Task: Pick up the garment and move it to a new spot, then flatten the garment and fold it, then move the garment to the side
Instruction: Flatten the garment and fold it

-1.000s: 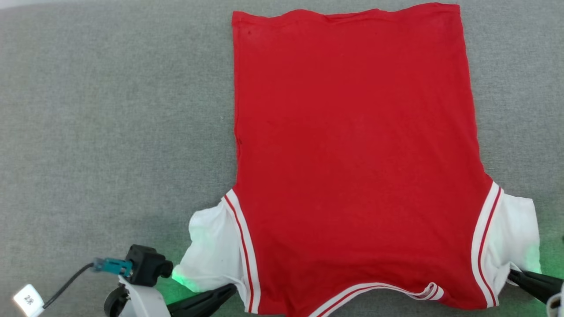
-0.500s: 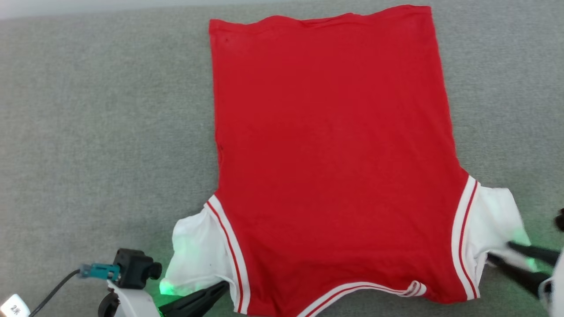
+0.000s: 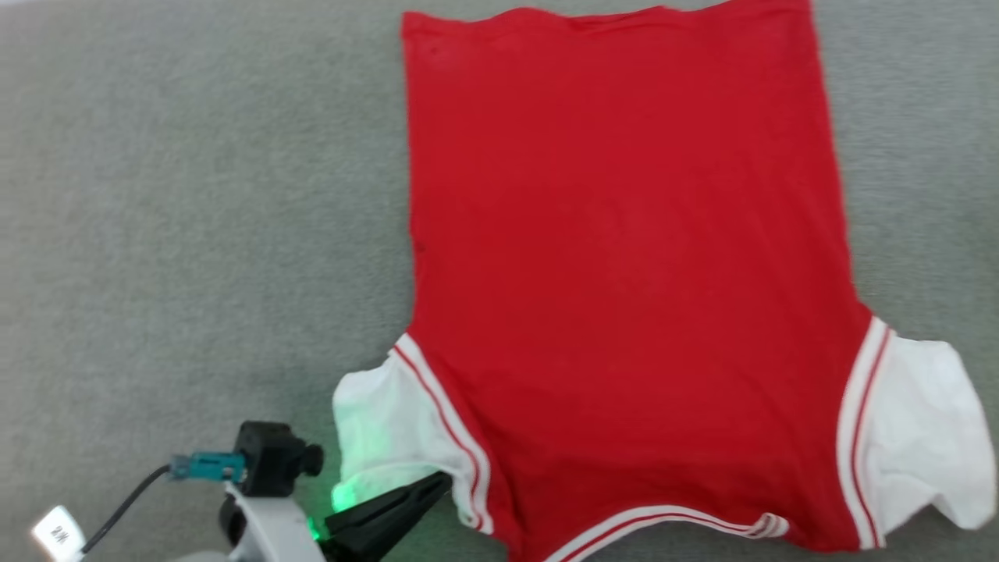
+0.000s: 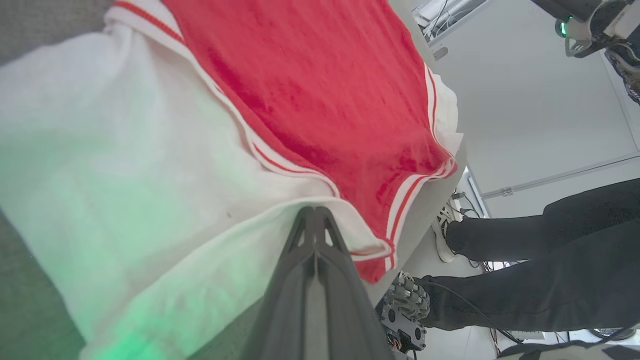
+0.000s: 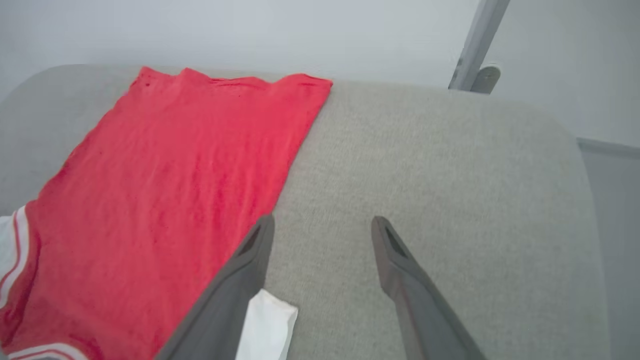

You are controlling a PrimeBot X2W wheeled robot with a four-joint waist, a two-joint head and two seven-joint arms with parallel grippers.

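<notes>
A grey cloth-covered surface (image 3: 195,195) with rounded corners lies before me, and a pale wall (image 5: 300,30) stands behind it.

My left gripper (image 3: 439,484) is at the near edge of the surface, its two dark fingers pressed flat together. In the left wrist view the joined tips meet the folded lower edge of the left sleeve (image 3: 382,421). They seem to pinch that edge, though the cloth hides the very tips. A green glow falls on the white cloth around them.

That sleeve belongs to the shirt (image 3: 624,250), which lies spread flat on the surface, red side up. Its collar end is toward me and its hem (image 3: 609,19) is at the far edge. A white-and-red striped band (image 3: 441,406) divides the left sleeve from the red body, and another band runs along the near edge. The right sleeve (image 3: 921,437) lies loose and a little rumpled on the grey cloth.

My right gripper (image 5: 322,222) is spread wide and holds nothing. It is over bare grey cloth just beside the right side of the shirt, and one finger crosses a corner of white sleeve in that view. It is well above the surface.

Past the near edge, the left wrist view shows a person's legs (image 4: 540,260) in dark trousers and a shoe (image 4: 442,235).
</notes>
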